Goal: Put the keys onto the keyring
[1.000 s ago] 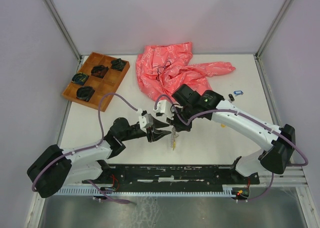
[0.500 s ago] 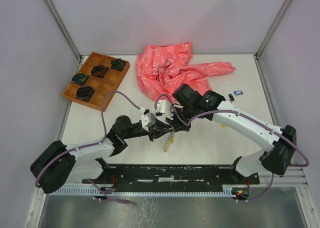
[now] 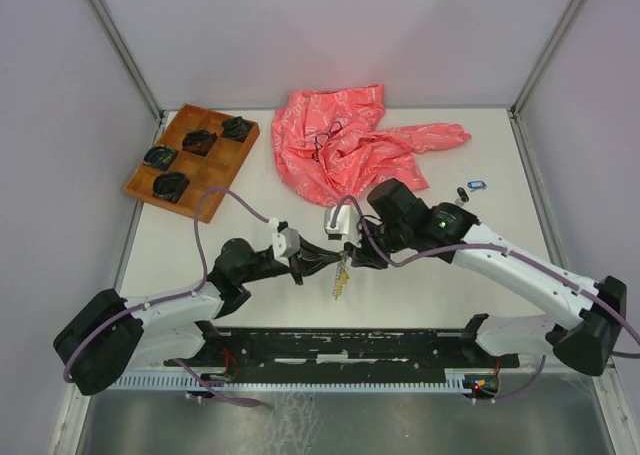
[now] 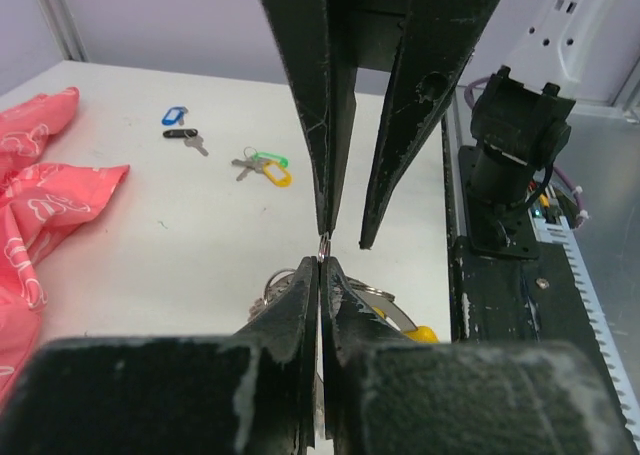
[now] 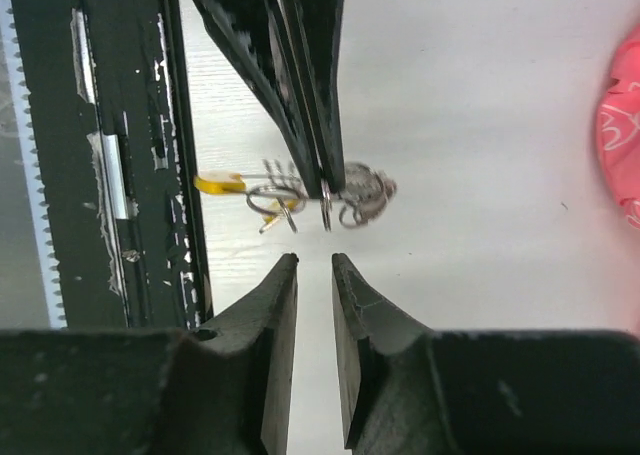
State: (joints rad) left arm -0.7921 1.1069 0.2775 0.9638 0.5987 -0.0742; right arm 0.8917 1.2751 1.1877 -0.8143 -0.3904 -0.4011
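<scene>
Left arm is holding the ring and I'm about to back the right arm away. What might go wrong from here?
1. The left gripper pinches the keyring edge-on at its very fingertips, with the keys hanging off it. The thin wire may twist or slip out.
2. The right gripper is open only a crack, right beside the ring. Backing away could snag it and tug it loose.

A wooden tray (image 3: 213,175) with square compartments sits at the far left of the white surface (image 3: 500,165), four of its compartments each holding a dark bundled item (image 3: 170,185). A crumpled salmon-pink cloth (image 3: 345,140) with pale print lies at the far middle, close beside the tray, with a thin dark cord loop (image 3: 325,140) on top. A scuffed black rail (image 3: 350,345) runs along the near edge.
</scene>
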